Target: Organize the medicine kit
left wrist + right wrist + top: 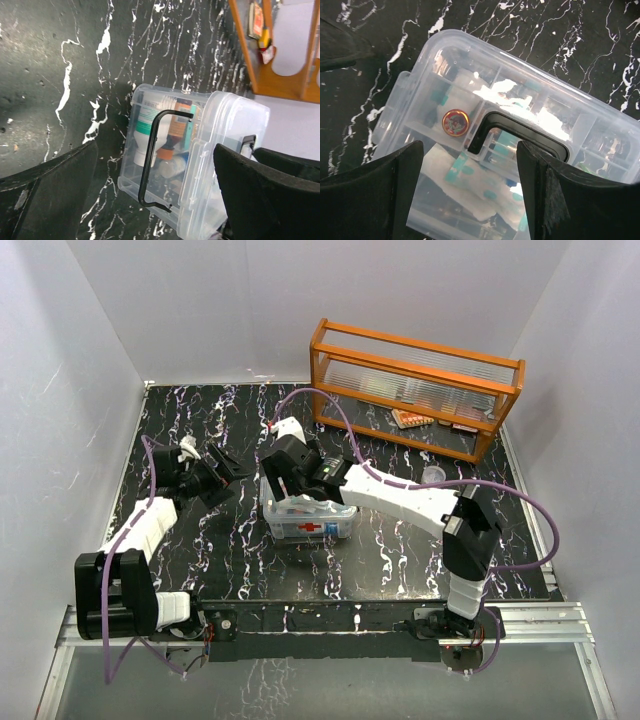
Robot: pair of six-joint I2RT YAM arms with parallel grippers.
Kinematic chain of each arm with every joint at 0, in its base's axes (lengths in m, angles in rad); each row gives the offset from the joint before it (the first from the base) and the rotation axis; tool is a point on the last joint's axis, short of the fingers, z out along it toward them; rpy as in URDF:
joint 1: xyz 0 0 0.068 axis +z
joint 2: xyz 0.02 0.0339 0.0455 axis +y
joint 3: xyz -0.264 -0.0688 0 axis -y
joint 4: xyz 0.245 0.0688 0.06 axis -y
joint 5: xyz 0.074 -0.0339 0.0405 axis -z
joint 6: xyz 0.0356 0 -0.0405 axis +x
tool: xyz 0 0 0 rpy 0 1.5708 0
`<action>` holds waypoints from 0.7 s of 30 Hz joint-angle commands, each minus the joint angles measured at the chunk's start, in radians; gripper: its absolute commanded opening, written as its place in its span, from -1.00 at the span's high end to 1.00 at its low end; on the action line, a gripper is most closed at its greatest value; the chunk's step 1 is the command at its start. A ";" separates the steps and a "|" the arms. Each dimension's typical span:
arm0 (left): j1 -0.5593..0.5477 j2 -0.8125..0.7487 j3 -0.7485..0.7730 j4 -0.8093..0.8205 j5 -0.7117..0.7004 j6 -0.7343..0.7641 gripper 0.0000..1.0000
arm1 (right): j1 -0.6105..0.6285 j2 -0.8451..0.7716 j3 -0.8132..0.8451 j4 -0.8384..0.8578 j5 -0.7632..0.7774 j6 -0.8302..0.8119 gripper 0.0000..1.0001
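Observation:
The medicine kit [310, 523] is a clear plastic box with a red cross on its front, standing mid-table with its lid on. It holds bottles and packets, seen in the left wrist view [200, 165], where a thin black latch wire [150, 160] hangs at its end. The right wrist view shows the lid [520, 120], its dark handle [520, 132] and a small red-gold tin [455, 122] inside. My right gripper [470, 200] is open, just above the lid by the handle. My left gripper [155, 200] is open, left of the kit and apart from it.
An orange wooden glass-fronted rack [415, 385] stands at the back right with blister packs [412, 419] on its lower shelf. A small clear round cap [434, 475] lies in front of it. White walls enclose the black marbled table [230, 550].

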 commanded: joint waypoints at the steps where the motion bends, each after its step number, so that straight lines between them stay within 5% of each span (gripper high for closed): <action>1: 0.023 -0.006 -0.065 0.216 0.185 -0.139 -0.97 | 0.008 0.033 0.061 -0.020 0.080 -0.062 -0.48; 21: 0.021 0.075 -0.243 0.556 0.322 -0.371 -0.97 | 0.007 0.055 -0.039 -0.055 -0.012 -0.040 -0.50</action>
